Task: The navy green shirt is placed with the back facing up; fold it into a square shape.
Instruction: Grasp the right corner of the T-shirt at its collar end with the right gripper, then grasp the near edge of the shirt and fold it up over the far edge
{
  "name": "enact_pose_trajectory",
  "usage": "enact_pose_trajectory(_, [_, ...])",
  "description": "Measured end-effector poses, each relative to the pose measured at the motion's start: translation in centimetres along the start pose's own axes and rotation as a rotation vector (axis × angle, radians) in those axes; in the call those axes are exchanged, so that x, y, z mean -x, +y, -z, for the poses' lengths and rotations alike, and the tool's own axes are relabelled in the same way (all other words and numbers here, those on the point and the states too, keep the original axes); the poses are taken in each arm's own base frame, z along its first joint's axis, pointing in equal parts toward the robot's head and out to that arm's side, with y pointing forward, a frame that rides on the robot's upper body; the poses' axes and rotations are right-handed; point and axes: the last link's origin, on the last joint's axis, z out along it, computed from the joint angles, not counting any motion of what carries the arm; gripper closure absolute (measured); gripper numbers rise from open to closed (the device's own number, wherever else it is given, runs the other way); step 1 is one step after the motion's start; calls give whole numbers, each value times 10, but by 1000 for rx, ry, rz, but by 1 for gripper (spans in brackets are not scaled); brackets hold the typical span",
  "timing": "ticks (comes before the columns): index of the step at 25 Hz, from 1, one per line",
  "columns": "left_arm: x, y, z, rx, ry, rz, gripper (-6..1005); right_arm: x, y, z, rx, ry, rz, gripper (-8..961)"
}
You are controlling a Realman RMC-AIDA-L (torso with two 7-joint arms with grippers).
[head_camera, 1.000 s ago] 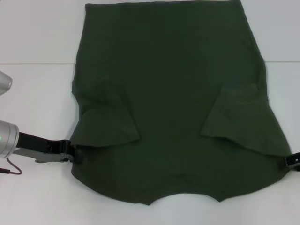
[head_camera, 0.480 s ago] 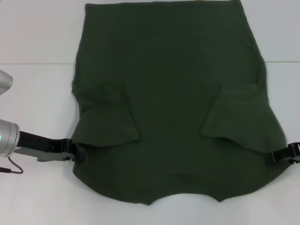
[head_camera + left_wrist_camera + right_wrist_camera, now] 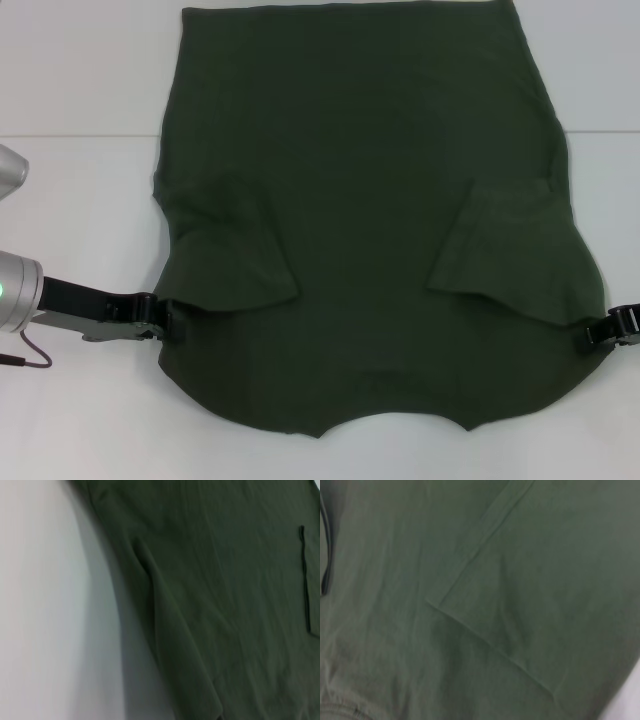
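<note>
Both sleeves of the navy green shirt (image 3: 365,200) lie folded inward on the bench (image 3: 80,80); your body folds remain. Left hand (image 3: 160,322) and right hand (image 3: 600,333) sit at its side edges; the left grips the cloth, the right is closing.

Lab-like test bench (bare white tabletop (image 3: 80,80), nothing homely around)
</note>
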Motion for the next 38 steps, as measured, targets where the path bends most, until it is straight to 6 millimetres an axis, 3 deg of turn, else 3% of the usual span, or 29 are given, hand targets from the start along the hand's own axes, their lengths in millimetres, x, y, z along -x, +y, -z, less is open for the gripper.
enact_pose_trajectory(12, [0,4,2,40,0,-41,962,2,0,2,4,-8,54,891])
enact_pose_trajectory(19, [6,9,13,122,-16,-37,962,-5,10,14,124,22,144,891])
enact_pose_trajectory(25, [25,8,27,216,-60,-16,963,-36,17,23,273,121,208,891])
enact_pose_trajectory(26, [39,9,34,267,-105,-14,963,-41,18,24,296,138,220,891])
enact_pose_trajectory(30, [60,13,41,344,-192,-36,963,-59,23,23,374,190,257,891])
enact_pose_trajectory(38, [95,11,38,378,-337,-27,963,-81,34,11,470,300,311,891])
